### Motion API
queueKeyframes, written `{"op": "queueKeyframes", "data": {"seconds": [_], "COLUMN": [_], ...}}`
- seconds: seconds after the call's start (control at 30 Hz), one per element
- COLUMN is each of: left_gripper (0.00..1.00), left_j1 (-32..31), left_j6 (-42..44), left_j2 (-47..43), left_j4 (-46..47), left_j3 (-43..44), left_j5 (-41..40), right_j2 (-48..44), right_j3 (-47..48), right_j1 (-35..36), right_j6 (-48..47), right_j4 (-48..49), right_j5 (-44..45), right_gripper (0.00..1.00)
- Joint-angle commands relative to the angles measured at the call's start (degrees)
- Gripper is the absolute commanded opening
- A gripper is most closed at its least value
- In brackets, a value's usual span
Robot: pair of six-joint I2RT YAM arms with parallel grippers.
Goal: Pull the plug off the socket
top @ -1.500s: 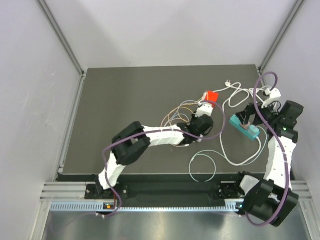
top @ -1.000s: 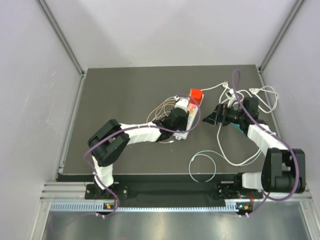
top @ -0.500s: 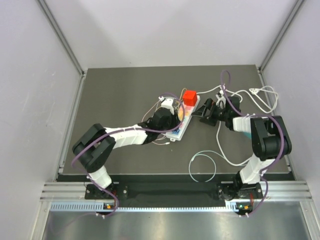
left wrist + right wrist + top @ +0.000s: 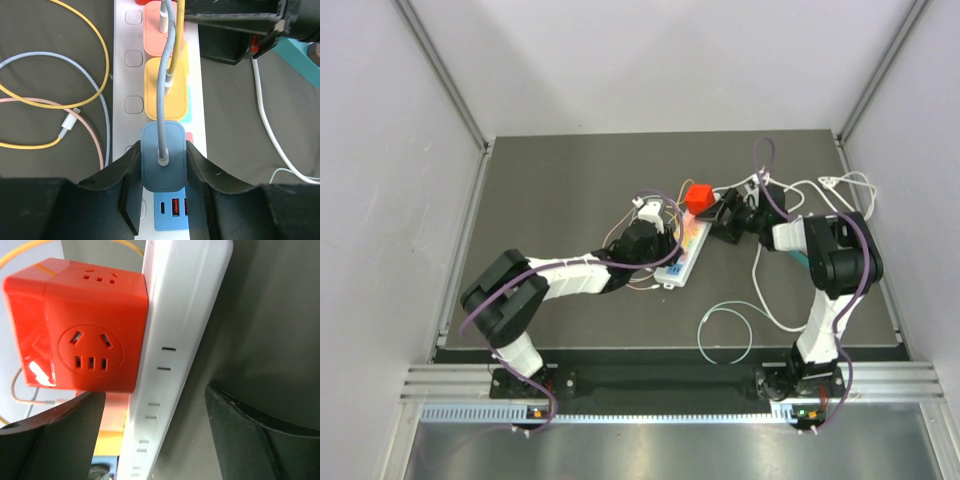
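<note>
A white power strip (image 4: 686,252) lies mid-table with a red cube adapter (image 4: 698,196) at its far end. In the left wrist view a blue plug (image 4: 164,172) with a grey cable sits in the strip (image 4: 122,75), with a yellow plug (image 4: 153,95) and a pink plug (image 4: 152,37) further along. My left gripper (image 4: 164,150) has its fingers pressed on both sides of the blue plug. My right gripper (image 4: 722,214) is open at the strip's far end. Its jaws straddle the strip's side (image 4: 175,340) just below the red cube (image 4: 80,325).
Yellow, pink and pale blue cables (image 4: 55,105) loop left of the strip. A teal socket block (image 4: 812,260) and tangled white cables (image 4: 840,190) lie at the right. A white cable loop (image 4: 724,336) lies near the front edge.
Over the earlier frames the strip and both grippers moved left across the table. In the last half second my right gripper edged closer to the red cube; my left gripper barely moved.
</note>
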Motion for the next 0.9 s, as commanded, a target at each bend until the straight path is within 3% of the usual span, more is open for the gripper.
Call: {"op": "queueKeyframes", "data": {"seconds": [0.0, 0.33, 0.7, 0.87], "left_gripper": [0.00, 0.00, 0.00, 0.00], "left_j1": [-0.02, -0.10, -0.46, -0.37], "left_j6": [-2.96, -5.24, -7.27, -7.09], "left_j2": [-2.62, -3.06, -4.90, -10.43], "left_j4": [8.90, 9.26, 9.09, 6.63], "left_j3": [0.25, -0.63, -1.60, -1.78], "left_j5": [2.60, 3.57, 5.68, 4.98], "right_j2": [0.94, 1.29, -1.60, -4.86], "right_j3": [1.84, -0.62, -2.64, -5.02], "right_j1": [2.31, 2.67, 1.18, -2.24], "right_j6": [0.61, 3.86, 3.78, 1.58], "right_j4": [1.16, 5.54, 9.42, 10.82], "right_j5": [1.94, 3.52, 4.48, 7.12], "right_gripper": [0.79, 0.54, 0.01, 0.00]}}
